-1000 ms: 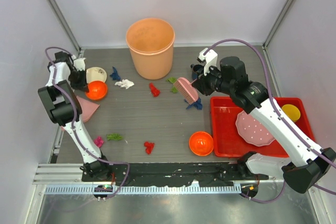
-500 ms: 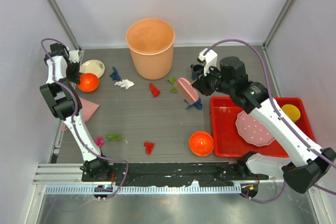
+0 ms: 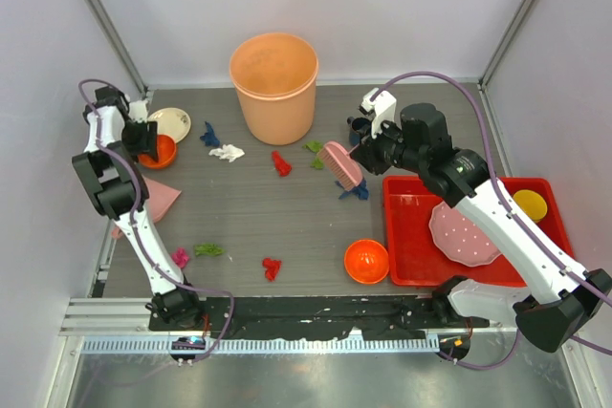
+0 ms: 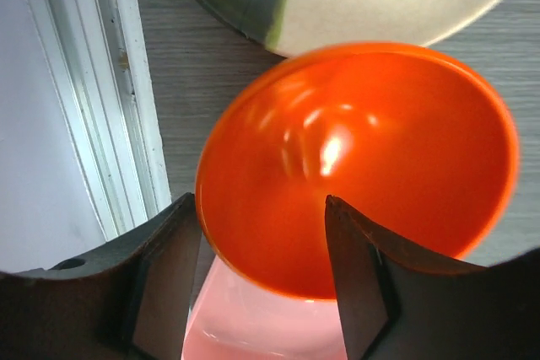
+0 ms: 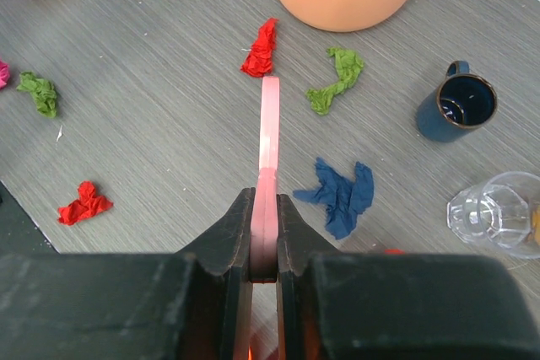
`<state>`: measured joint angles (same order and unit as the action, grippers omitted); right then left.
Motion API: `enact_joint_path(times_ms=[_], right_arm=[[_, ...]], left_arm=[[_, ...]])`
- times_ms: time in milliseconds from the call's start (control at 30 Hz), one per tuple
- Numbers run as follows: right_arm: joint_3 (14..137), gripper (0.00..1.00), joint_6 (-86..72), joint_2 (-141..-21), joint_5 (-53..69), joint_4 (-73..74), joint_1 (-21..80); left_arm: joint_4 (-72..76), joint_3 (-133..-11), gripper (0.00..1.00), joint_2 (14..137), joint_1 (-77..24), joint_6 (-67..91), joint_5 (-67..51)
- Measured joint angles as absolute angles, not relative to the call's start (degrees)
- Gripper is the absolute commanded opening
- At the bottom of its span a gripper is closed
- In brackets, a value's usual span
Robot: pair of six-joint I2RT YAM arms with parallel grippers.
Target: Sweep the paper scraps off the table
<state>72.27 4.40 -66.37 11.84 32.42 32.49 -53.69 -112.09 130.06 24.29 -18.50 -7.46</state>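
The small orange plastic bowl (image 3: 161,152) got dragged back toward the far-left corner and now sits just beside the cream ceramic bowl (image 3: 172,121). The left gripper (image 4: 260,208) has let go too: its fingers (image 4: 164,276) are spread on either side of the bowl's rim, pinching nothing. The right gripper (image 5: 265,200) is clamped tight on the handle of the pink plastic brush (image 3: 339,163). The crumpled paper scraps (image 3: 280,163) are all over the dark grey wood-grain table (image 3: 258,217). White, red and green ones lie near the big orange plastic bucket (image 3: 274,83), a blue one right by the brush, and a few more sit near the front edge.
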Motion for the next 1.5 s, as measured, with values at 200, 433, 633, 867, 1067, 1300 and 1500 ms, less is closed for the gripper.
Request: enact_joint_path(times_ms=[200, 433, 633, 867, 1067, 1300, 1500], right_arm=[[72.55, 0.01, 2.83, -66.35, 3.14, 33.47, 32.49], [73.08, 0.01, 0.12, -65.93, -11.35, 35.64, 31.35], [74.30, 0.01, -0.84, -63.26, -22.24, 36.58, 29.63], [74.83, 0.01, -1.21, -61.47, -28.73, 36.77, 27.18], [74.83, 0.01, -1.69, -60.95, -30.50, 38.30, 25.54], [74.30, 0.01, -1.32, -57.76, -31.00, 39.16, 25.06], [74.30, 0.01, 0.19, -56.23, -31.00, 39.33, 24.99]], left_arm=[[-53.47, -109.21, 0.64, 119.26, 23.11, -17.12, -12.19], [-54.33, -105.25, 0.68, 100.16, 9.45, -16.78, -20.60], [-58.78, -101.69, 0.73, 94.89, -13.02, -17.37, -26.57], [-57.78, -96.12, 0.86, 97.41, -36.40, -14.02, -29.15], [-49.87, -93.82, 1.00, 103.88, -50.00, -8.75, -31.31], [-42.02, -91.48, 1.00, 113.19, -55.07, -4.38, -29.71], [-39.24, -90.56, 0.99, 117.40, -55.75, -2.83, -28.95]])
